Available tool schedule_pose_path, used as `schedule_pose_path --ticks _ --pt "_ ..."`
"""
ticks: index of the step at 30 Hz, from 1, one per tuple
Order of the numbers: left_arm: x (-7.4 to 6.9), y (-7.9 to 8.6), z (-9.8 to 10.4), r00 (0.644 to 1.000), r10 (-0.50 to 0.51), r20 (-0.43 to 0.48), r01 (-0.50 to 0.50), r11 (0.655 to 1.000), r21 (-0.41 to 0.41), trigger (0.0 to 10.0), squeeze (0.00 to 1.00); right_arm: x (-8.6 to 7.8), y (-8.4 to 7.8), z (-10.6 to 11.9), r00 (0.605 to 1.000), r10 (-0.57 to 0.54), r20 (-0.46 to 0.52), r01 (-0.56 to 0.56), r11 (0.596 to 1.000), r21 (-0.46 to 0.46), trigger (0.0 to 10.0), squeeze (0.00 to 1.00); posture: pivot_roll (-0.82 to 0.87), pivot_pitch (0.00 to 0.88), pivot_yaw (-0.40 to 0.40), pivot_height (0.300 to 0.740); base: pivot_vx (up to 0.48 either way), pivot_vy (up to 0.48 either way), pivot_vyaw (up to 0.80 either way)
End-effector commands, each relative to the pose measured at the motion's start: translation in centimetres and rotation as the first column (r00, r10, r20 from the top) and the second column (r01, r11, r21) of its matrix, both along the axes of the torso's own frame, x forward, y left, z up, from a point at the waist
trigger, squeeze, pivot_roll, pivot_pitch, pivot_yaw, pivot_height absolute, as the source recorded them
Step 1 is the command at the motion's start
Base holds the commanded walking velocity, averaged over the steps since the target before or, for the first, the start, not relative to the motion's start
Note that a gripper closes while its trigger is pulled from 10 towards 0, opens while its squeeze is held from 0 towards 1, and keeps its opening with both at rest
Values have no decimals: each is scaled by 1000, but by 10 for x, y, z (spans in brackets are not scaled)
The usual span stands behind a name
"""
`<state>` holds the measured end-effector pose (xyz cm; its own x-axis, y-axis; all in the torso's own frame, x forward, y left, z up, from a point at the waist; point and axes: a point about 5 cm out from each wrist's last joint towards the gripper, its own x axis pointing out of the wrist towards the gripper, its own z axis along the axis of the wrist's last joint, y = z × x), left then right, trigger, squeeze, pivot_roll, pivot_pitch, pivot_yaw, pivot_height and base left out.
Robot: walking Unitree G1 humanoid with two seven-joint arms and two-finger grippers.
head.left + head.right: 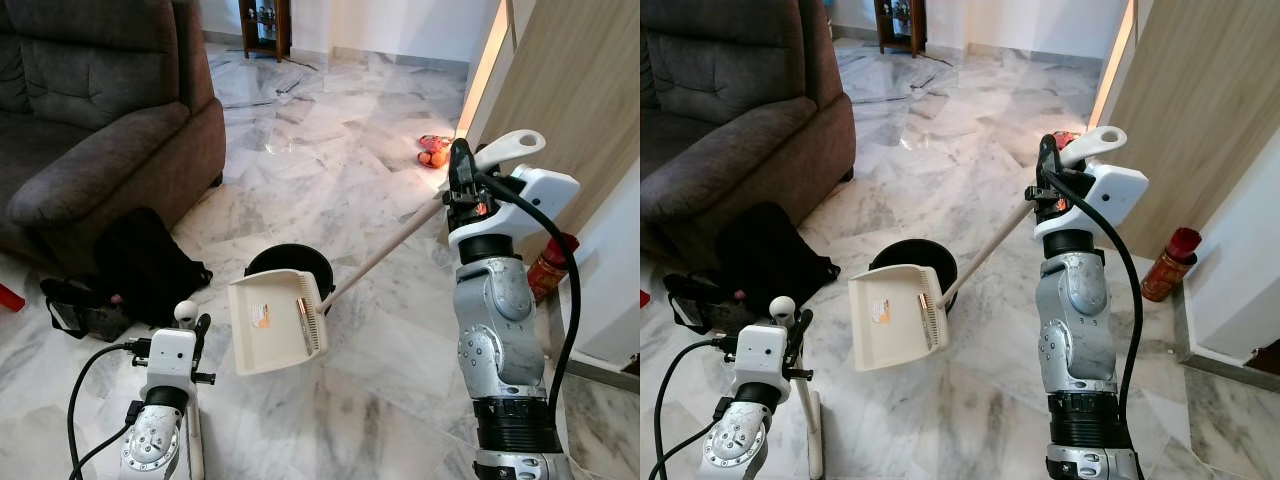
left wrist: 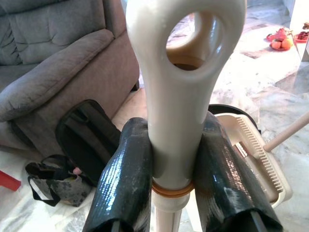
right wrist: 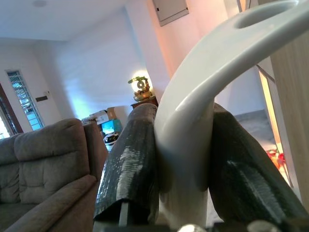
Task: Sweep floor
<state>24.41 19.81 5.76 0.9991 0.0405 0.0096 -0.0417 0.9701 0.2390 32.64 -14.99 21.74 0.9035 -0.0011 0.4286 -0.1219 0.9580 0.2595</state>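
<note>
My right gripper (image 1: 462,165) is shut on the looped top of a long cream handle (image 1: 385,252), with its fingers (image 3: 130,159) pressing both sides. That handle slants down to a cream dustpan (image 1: 272,322), lifted and tilted at the near rim of a round black bin (image 1: 290,262). Low at the left, my left gripper (image 1: 192,322) is shut on the cream broom handle (image 2: 183,96) just below its loop, fingers (image 2: 123,183) on either side. The broom's pole (image 1: 195,440) runs down to its head, partly in view beside my left arm.
A grey sofa (image 1: 100,110) fills the left, with a black backpack (image 1: 145,260) and a small bag (image 1: 80,310) at its foot. A wooden panel (image 1: 580,90) and a red bottle (image 1: 548,265) stand at the right. Orange items (image 1: 433,152) lie on the marble floor beyond.
</note>
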Motion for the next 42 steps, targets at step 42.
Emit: schedule_pose_path --ticks 42 --pt "-9 17 10 992 99 73 -103 993 52 10000 0 -6 13 25 994 49 101 -51 998 22 10000 0 172 29 0 740 279 0 32"
